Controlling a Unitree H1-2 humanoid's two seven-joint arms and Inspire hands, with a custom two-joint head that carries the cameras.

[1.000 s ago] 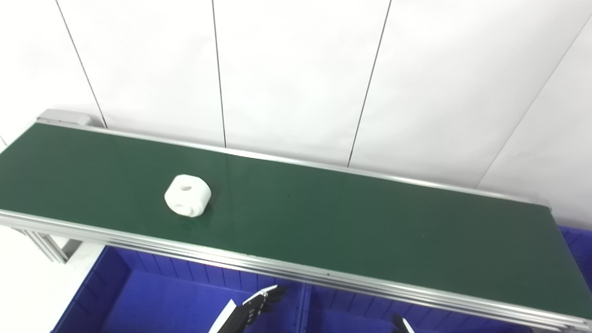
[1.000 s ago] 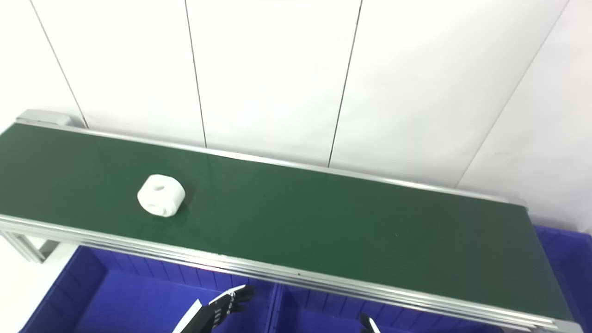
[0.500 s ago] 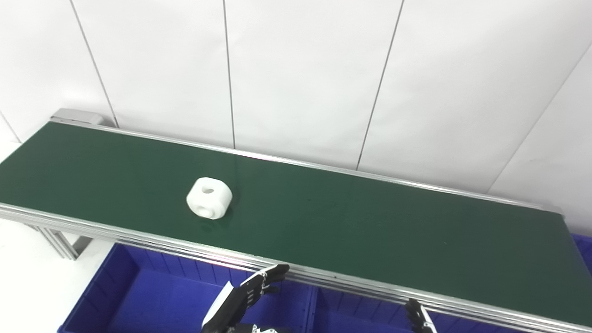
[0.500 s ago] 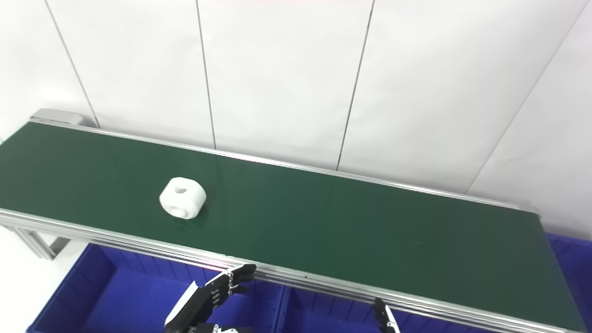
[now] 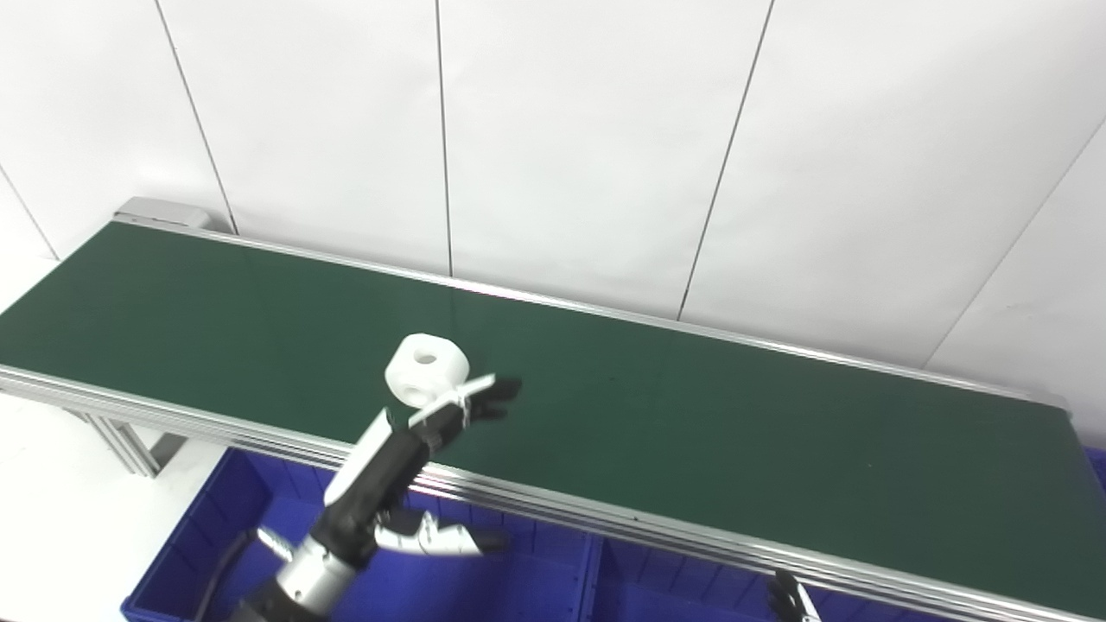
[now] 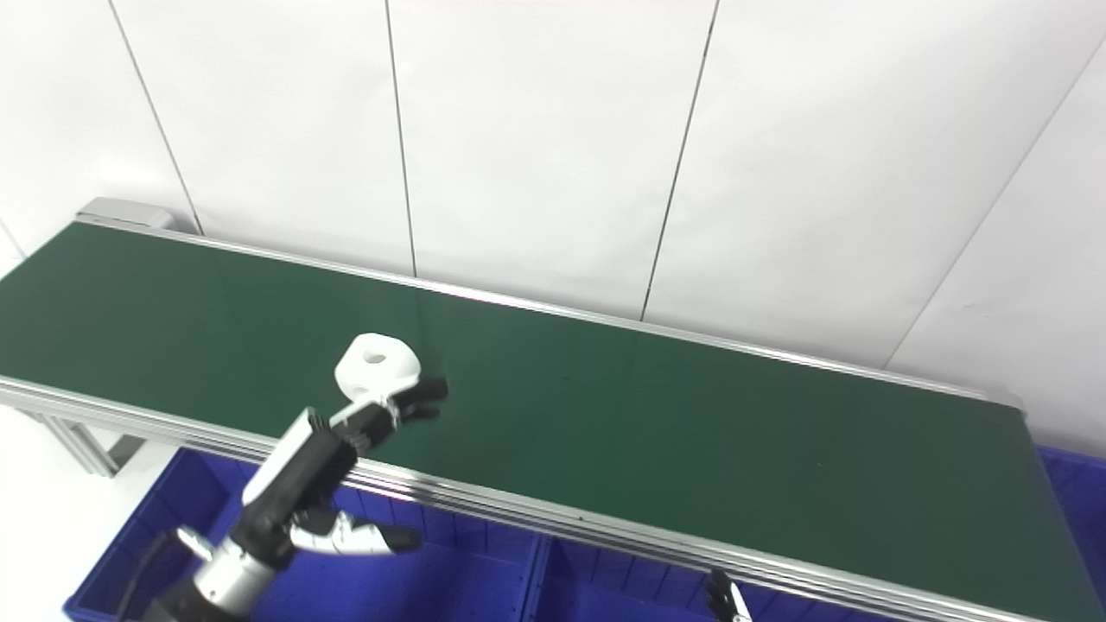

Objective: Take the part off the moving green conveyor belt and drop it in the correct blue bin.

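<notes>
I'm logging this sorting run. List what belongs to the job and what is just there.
Job:
white part
green conveyor belt
blue bin
left hand, open, fingers reaching beside the part
right hand, barely in view

Just there:
white panelled wall

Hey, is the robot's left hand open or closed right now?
Open: the left hand has fingers extended beside the white part and thumb splayed apart, gripping nothing.

Two side-by-side head cameras look down at one conveyor belt (image 5: 691, 415).
</notes>
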